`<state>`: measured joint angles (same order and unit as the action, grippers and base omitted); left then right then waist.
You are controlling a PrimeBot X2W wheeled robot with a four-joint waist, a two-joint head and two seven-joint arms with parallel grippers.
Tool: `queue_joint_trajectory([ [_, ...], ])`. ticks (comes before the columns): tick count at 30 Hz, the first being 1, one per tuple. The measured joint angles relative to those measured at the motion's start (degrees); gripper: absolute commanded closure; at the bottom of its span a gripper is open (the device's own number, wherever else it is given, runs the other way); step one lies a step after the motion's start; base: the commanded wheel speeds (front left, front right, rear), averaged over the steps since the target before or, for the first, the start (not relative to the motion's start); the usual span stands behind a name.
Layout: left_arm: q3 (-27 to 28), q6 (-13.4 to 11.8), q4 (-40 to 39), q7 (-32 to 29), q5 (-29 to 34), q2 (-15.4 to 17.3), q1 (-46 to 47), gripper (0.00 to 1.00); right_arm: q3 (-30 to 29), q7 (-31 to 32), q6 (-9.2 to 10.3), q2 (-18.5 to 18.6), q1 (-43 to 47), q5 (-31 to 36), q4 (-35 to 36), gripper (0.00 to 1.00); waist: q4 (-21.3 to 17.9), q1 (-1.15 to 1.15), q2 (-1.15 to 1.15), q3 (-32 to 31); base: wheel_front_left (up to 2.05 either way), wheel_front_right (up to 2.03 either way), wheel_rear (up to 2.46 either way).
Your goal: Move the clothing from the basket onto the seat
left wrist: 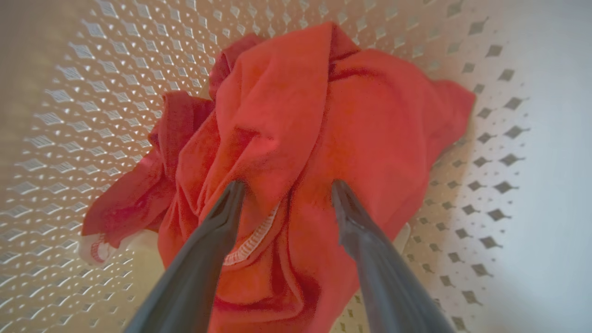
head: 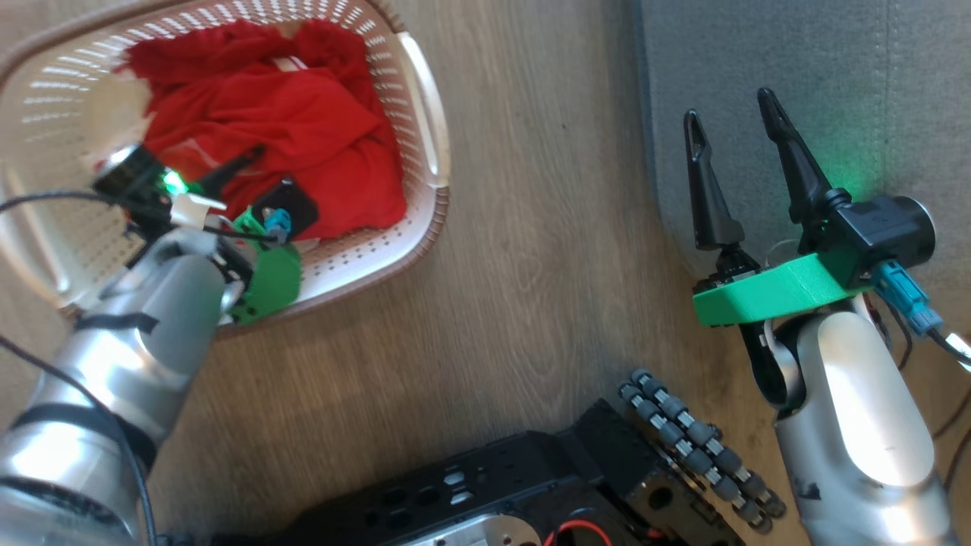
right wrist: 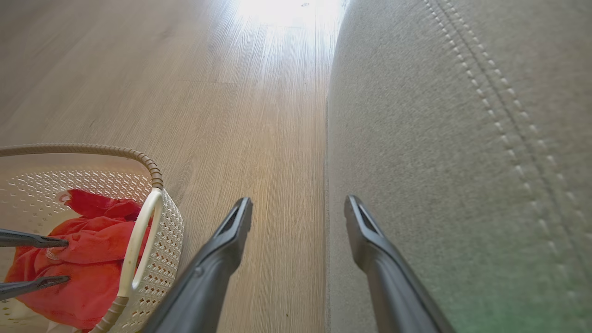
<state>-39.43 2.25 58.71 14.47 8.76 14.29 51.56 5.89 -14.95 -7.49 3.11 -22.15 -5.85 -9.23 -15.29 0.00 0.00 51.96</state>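
Both tools stand spread wide. My left gripper straddles a fold of the clothing, which lies in the basket. I judge I should sink deeper and gather thick cloth before closing. My right gripper hovers at the edge of the seat.

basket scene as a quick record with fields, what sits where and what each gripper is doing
clothing: red, crumpled, lying inside the basket
basket: on the floor, to the left of the seat
seat: grey, with a pale stitch line
left gripper: open, reaching into the basket, fingertips at the clothing with a fold between them
right gripper: open, holding nothing, over the seat's edge
progress: clothing not yet lifted
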Motion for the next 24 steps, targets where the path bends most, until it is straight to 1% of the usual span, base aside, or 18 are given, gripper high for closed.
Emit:
queue_joint_trajectory([
  [3,-2.2,-0.5,5.1,0.0,2.5,0.3,3.3,0.00,1.0,-0.2,0.00,0.0,-0.4,-0.8,0.9,0.00,-1.3,0.00,0.00,1.7,0.00,0.00,0.00],
  [5,-3.3,-1.0,7.3,0.0,3.1,0.2,4.9,0.00,1.6,-0.2,0.03,0.0,-0.8,-1.1,1.2,0.00,-2.1,0.00,0.00,2.5,0.00,0.00,0.00],
  [7,-3.4,-2.0,9.5,0.2,3.2,0.0,6.0,0.00,2.0,-0.2,0.03,0.0,-0.8,-1.2,1.6,0.00,-2.6,0.00,0.00,3.0,0.00,0.00,0.00],
  [10,-4.2,-1.9,12.7,-0.3,3.7,-0.2,7.2,0.00,2.0,-0.2,0.03,0.0,-0.8,-1.7,2.1,0.00,-3.0,0.00,0.00,3.5,0.00,0.00,0.00],
  [14,-5.1,-1.5,14.3,-2.5,3.8,-0.6,8.0,0.00,2.0,-0.2,0.03,-0.1,-0.8,-1.8,2.4,0.00,-3.3,0.00,0.00,3.9,0.00,0.00,0.00],
  [21,-5.4,-1.2,14.8,-3.3,3.7,-0.7,8.7,0.00,1.9,-0.3,0.03,-0.2,-0.8,-2.2,3.1,0.00,-3.4,0.00,0.00,4.4,0.00,0.00,0.00],
  [23,-5.4,-0.6,15.0,-3.3,3.3,-1.0,8.9,0.00,1.6,-0.3,0.03,-0.3,-0.8,-2.2,3.4,0.00,-3.3,0.00,0.00,4.6,0.00,0.00,0.00],
  [24,-5.5,-0.4,15.1,-3.4,3.1,-1.1,9.1,0.26,1.5,-0.3,0.03,-0.3,-0.8,-2.2,3.5,0.00,-3.2,0.00,0.00,4.6,0.00,0.00,0.00],
])
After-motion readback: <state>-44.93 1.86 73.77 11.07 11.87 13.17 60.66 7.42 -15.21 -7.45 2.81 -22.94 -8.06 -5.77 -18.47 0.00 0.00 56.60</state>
